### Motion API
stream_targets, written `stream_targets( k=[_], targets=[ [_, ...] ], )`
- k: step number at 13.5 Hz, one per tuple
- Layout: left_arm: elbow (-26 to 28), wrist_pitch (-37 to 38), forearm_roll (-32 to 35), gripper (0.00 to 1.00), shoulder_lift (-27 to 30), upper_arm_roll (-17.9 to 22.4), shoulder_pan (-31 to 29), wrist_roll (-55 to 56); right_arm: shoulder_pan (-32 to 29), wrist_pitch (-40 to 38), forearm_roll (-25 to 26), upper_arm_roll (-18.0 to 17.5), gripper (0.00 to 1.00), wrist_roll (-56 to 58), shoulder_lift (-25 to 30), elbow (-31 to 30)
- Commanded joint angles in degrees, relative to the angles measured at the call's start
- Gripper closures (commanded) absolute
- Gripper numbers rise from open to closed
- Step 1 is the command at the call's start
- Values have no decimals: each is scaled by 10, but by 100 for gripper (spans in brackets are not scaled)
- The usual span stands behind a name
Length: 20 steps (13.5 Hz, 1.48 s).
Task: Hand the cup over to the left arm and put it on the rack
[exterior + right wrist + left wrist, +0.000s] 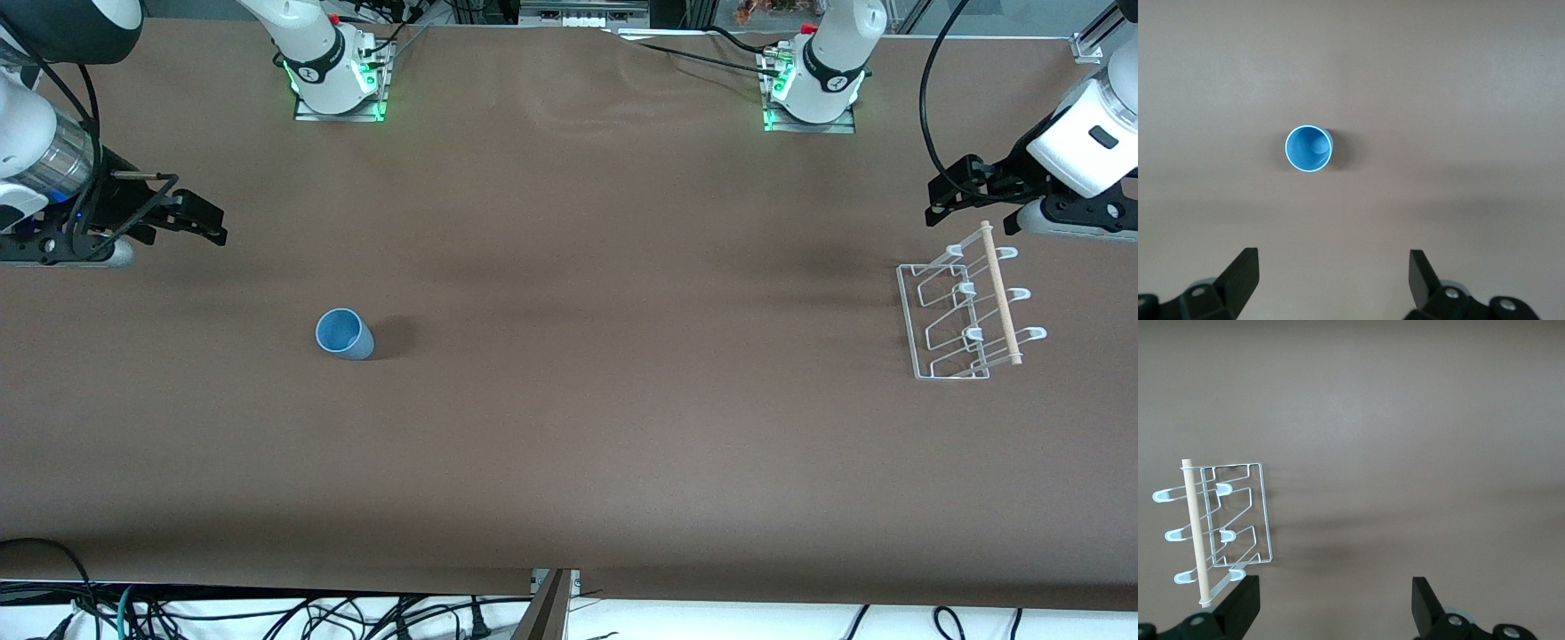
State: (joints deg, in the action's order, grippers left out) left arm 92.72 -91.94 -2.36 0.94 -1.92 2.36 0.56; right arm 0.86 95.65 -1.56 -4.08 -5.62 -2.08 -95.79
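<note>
The light-blue cup (344, 334) stands upright, mouth up, on the brown table toward the right arm's end; it also shows in the right wrist view (1309, 149). My right gripper (209, 222) is open and empty, up over the table near that end, apart from the cup; its open jaws show in its wrist view (1333, 273). The white wire rack (969, 311) with its wooden dowel (1000, 293) stands toward the left arm's end and shows in the left wrist view (1238, 520). My left gripper (944, 197) is open and empty, up in the air beside the rack (1336, 600).
The brown table cover (569, 427) spreads between cup and rack. The two arm bases (338, 80) (813, 89) stand along the edge farthest from the front camera. Cables (267, 618) hang below the edge nearest to it.
</note>
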Motion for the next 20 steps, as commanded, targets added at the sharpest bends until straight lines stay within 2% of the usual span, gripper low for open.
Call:
stream_targets(
  k=[1, 18, 20],
  targets=[
    [-19, 14, -2, 0, -9, 2, 4, -3, -3, 28, 11, -7, 1, 5, -10, 9],
    [-18, 14, -2, 0, -8, 1, 4, -3, -2, 43, 10, -7, 1, 13, -12, 15],
    [-19, 14, -2, 0, -8, 1, 4, -3, -2, 38, 10, -7, 1, 40, -12, 15]
  ],
)
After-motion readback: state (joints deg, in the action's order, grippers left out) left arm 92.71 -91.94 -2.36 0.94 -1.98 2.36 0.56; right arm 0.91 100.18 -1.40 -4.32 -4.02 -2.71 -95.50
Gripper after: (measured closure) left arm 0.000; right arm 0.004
